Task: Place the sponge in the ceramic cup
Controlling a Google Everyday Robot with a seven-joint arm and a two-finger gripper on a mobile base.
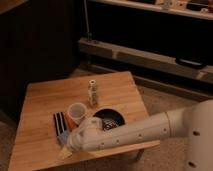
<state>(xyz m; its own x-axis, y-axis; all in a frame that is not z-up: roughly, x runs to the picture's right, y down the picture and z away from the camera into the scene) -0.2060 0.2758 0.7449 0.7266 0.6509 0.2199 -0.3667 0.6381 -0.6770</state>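
The ceramic cup (76, 113) stands upright near the middle of the wooden table (45, 95), pale with a pinkish tint in this light. The sponge (64, 136) lies at the table's front left, just in front of the striped flat rectangle; most of its light-blue top shows. My white arm reaches in from the right, low across the table front. The gripper (67, 148) at its end sits right over the sponge, front-left of the cup. A yellowish bit shows under the gripper's tip.
A black bowl (111, 119) sits right of the cup, partly covered by my arm. A slim clear shaker bottle (92, 93) stands behind the cup. The black-and-white striped rectangle (59, 123) lies left of the cup. Dark shelving stands behind the table.
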